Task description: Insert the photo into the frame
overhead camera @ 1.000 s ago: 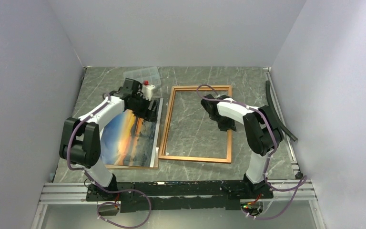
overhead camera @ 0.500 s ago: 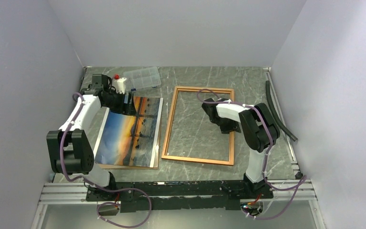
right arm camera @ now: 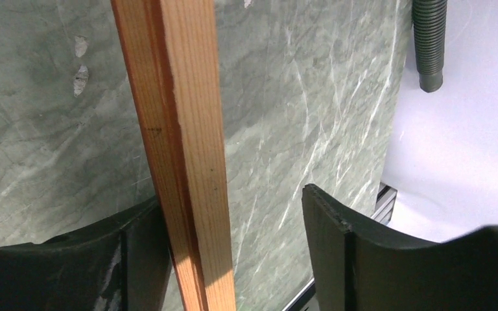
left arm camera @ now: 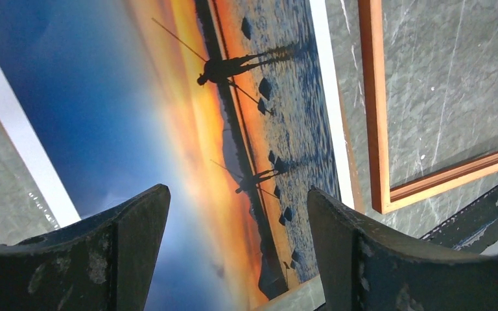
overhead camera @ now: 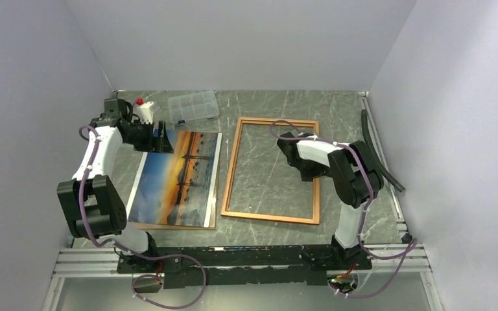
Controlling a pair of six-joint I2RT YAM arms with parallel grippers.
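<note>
Though flat, photo (overhead camera: 175, 181) lengthwise near-to-far

The left arm (overhead camera: 97, 159) and right arm (overhead camera: 321, 152) are built alike, 2 sets of white link shells joined by black housings. A thin purple cable (overhead camera: 203, 277) runs along each, tied at intervals, and loops by the black bases (overhead camera: 136, 262). The left wrist carries a white block (overhead camera: 145, 114) with a red cap. The fingers (left arm camera: 71, 259) are dark, curved and scuffed with pale wear.
</note>
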